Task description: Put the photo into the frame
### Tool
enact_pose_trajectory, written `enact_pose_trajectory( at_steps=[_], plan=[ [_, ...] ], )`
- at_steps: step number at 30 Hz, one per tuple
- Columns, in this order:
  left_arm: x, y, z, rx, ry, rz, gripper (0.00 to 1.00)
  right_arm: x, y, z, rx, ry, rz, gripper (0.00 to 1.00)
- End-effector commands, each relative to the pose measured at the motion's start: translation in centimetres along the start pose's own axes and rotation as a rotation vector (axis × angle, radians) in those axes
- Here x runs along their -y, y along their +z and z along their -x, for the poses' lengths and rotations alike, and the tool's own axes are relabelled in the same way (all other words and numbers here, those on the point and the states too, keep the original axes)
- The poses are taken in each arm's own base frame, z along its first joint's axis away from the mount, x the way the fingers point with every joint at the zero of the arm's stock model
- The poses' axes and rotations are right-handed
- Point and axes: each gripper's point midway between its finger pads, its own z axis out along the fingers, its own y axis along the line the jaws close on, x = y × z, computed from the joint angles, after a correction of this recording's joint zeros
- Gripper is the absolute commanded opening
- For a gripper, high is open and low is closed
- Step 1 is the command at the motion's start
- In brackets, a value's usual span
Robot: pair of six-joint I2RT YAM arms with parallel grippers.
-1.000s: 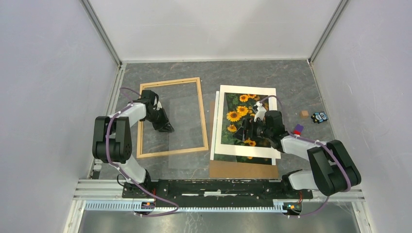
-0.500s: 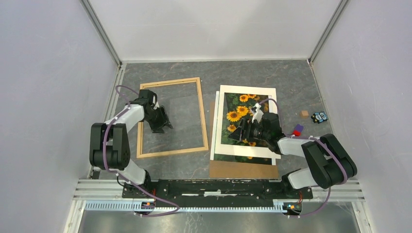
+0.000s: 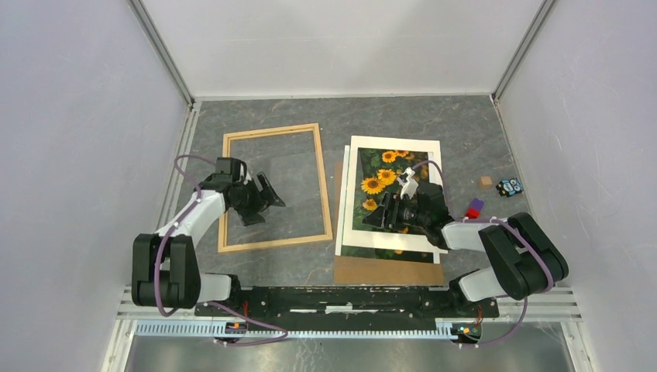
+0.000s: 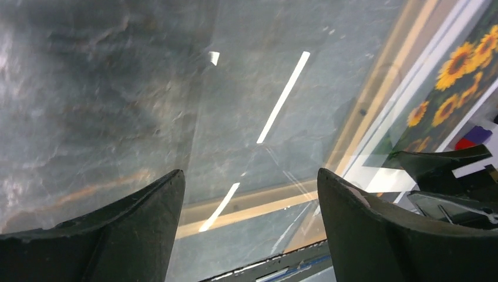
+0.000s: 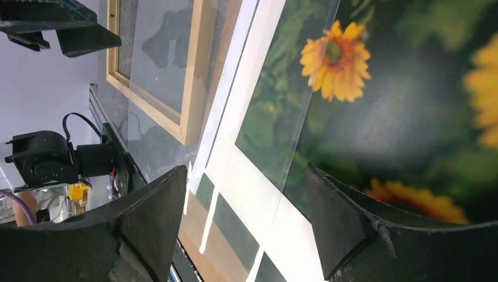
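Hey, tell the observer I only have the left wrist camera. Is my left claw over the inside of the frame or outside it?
Observer: Inside. The left claw hangs over the opening of the frame.
Operator: Where does the whole photo lie?
Observer: The photo lies right of the frame, under a white mat.
Operator: Is the right claw holding it?
Observer: No. The right claw is open above the photo, gripping nothing.
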Motion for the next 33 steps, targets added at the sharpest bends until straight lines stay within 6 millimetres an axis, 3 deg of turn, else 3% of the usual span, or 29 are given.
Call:
enact_pose_trajectory(
  at_steps=[1, 7, 11, 19, 24, 33],
  plan=[
    [-1.3, -1.3, -1.9, 0.036, -0.15, 0.056, 0.9, -0.2, -0.3, -0.2, 0.015, -0.02, 0.008, 0.79],
    [-4.8, -3.0, -6.3, 0.105, -0.283, 0.185, 1.0, -0.3, -0.2, -0.3, 0.007, -0.026, 0.018, 0.79],
    [-4.3, -2.4, -7.9, 0.079, -0.329, 0.17, 1.0, -0.2, -0.2, -0.2, 0.005, -0.042, 0.015, 0.8],
    [-2.1, -0.9, -10.2, -0.106, -0.24, 0.084, 1.0, 0.3, -0.3, -0.5, 0.004, -0.059, -0.006, 0.8],
    [0.5, -0.7, -10.7, -0.171, -0.206, -0.07, 0.91, 0.2, -0.2, -0.5, -0.001, -0.063, 0.003, 0.8],
    [4.5, -2.0, -9.5, -0.146, -0.147, -0.277, 0.59, 0.5, -0.1, -0.9, -0.011, -0.061, 0.004, 0.8]
  ],
)
